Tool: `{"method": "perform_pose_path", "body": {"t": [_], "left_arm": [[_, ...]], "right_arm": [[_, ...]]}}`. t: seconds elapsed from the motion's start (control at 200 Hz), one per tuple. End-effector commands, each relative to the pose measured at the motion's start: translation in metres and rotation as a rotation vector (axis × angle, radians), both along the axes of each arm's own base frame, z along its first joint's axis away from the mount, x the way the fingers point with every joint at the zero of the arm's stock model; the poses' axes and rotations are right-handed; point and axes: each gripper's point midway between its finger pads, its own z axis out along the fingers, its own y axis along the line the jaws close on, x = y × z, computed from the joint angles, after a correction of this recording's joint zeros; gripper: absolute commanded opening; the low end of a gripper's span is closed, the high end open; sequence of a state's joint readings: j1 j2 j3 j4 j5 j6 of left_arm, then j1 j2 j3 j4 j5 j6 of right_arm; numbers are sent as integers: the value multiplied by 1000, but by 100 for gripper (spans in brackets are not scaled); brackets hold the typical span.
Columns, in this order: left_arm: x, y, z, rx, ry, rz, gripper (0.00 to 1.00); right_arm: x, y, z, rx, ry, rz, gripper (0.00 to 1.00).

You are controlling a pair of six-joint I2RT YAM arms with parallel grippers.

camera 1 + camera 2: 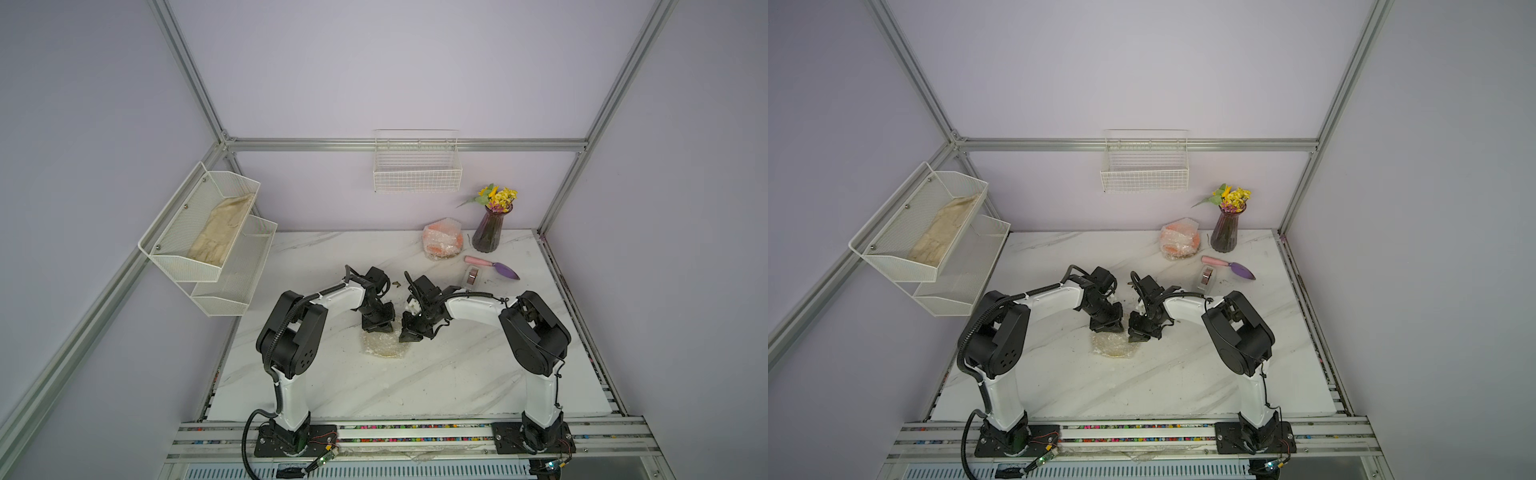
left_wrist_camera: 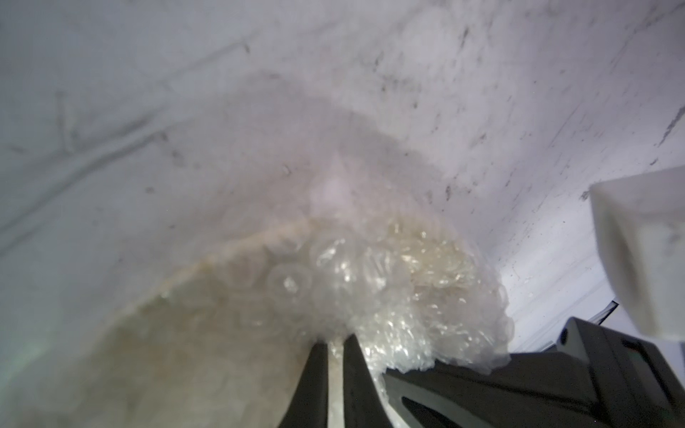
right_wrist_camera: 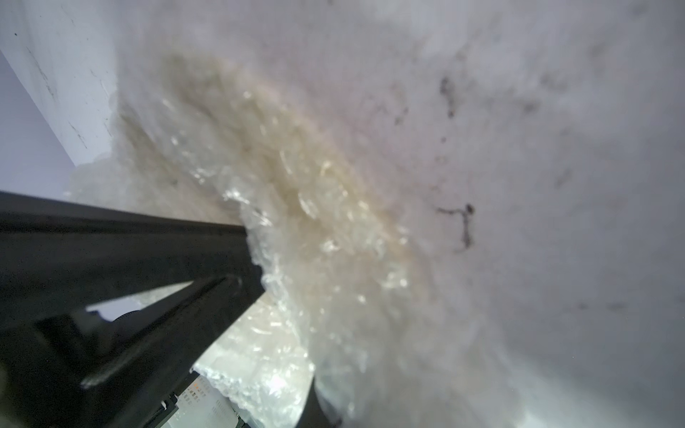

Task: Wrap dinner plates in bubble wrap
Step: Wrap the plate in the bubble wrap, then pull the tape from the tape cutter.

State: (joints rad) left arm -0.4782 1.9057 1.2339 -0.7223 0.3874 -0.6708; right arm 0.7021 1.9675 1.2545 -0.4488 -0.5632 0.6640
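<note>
— Where's the plate [image 1: 386, 351]?
— Mid table [image 1: 457, 395], in the wrap [image 2: 426, 304]. The left gripper [image 1: 379, 329] and right gripper [image 1: 409, 338] sit at its far edge.
— And at the back?
— Another wrapped plate [image 1: 442, 240], vase [image 1: 489, 232] just right of it, trowel [image 1: 492, 267] and tape [image 1: 471, 278] before the vase.

We are looking at a white marble table [image 1: 374, 386] where a purple ribbed vase [image 1: 489, 232] is standing near the far right corner, holding yellow flowers [image 1: 498, 196]. A pink-handled trowel [image 1: 492, 265] is lying just in front of it and a grey tape dispenser [image 1: 471, 277] is sitting just beside the trowel. On the left wall a white two-tier mesh shelf [image 1: 183, 266] is carrying a beige folded cloth [image 1: 220, 232] in its upper tier, while a white wire basket [image 1: 417, 180] is hanging on the back wall.
</note>
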Motion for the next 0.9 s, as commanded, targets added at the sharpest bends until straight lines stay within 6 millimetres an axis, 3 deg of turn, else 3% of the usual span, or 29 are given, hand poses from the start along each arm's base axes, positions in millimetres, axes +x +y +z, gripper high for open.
{"method": "perform_pose_path", "body": {"t": [0.0, 0.11, 0.19, 0.31, 0.435, 0.56, 0.725, 0.895], "left_arm": [[-31, 45, -50, 181, 117, 15, 11], [-33, 44, -53, 171, 123, 21, 11], [-32, 43, -54, 165, 121, 30, 11], [-36, 42, -58, 156, 127, 35, 11], [-36, 42, -56, 148, 124, 38, 10], [-34, 40, -53, 139, 116, 41, 11], [-33, 38, -49, 126, 113, 43, 11], [-35, 39, -48, 130, 118, 46, 11]], "right_arm": [[13, -44, -3, -155, -23, -86, 21], [41, -50, 34, -54, -72, -145, 29], [63, -67, 52, -6, -104, -201, 30], [106, -111, 66, 79, -140, -343, 28], [157, -175, 77, 175, -191, -528, 26], [193, -226, 82, 238, -237, -626, 27], [210, -252, 70, 276, -242, -660, 31], [207, -248, 53, 339, -195, -672, 32]]}}
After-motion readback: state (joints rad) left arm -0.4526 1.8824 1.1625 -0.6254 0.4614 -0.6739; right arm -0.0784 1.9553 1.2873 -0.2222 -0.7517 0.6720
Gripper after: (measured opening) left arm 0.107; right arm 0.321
